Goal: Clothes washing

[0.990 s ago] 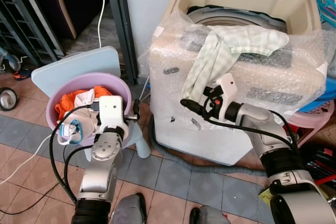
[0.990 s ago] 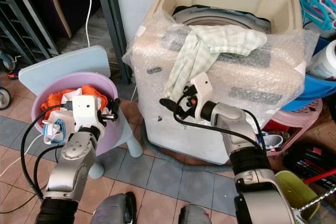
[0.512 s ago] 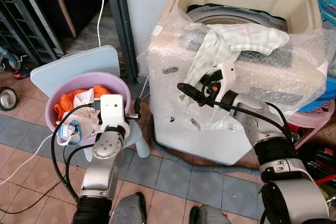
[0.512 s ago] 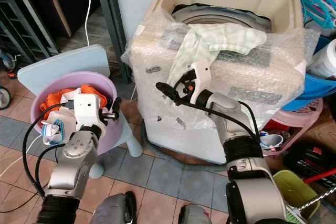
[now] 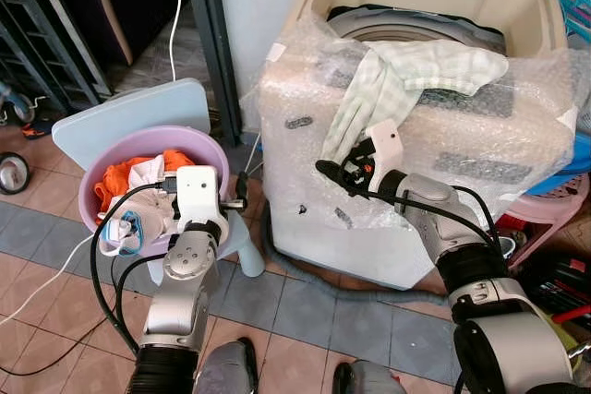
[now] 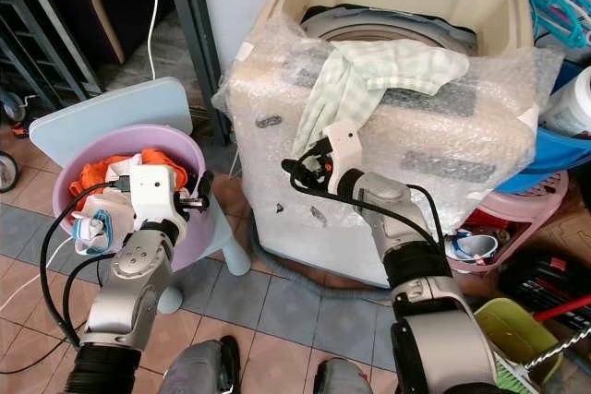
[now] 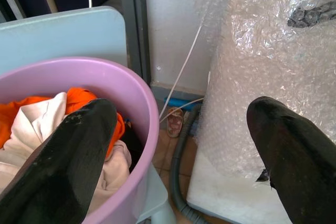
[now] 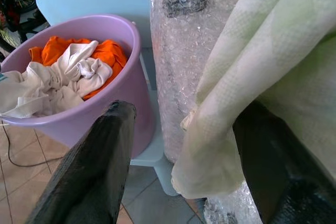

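— So where does the checked cloth (image 5: 404, 77) lie against the washing machine (image 6: 397, 136)?
— Draped over the machine's bubble-wrapped front edge. One end lies near the open drum on top, and the other hangs down the front face.

— And the right end effector (image 5: 343, 170)?
— Held up at the machine's front face, right at the hanging tail of the cloth. In the right wrist view its two black fingers (image 8: 92, 166) stand wide apart with the cloth's lower end hanging between them. They have not closed on it. I cannot tell whether a finger is brushing the fabric.

— What about the left end effector (image 6: 201, 193)?
— Off to the machine's left, at the near rim of the purple basin (image 5: 204, 144). The left wrist view shows its fingers (image 7: 68, 171) spread wide and gripping nothing, one over the basin's edge and the other toward the wrapped side of the machine.

— What is in the basin?
— An orange garment (image 5: 125, 175) and some white clothes (image 8: 47, 85), piled together. The basin sits on a pale blue stool (image 5: 134, 113) just beside the machine.

— Anything else close to the machine?
— A grey hose (image 7: 177, 166) runs along the tiled floor (image 5: 55, 228) at its base, and a white cable (image 7: 181, 72) hangs down the wall behind the gap between machine and basin.
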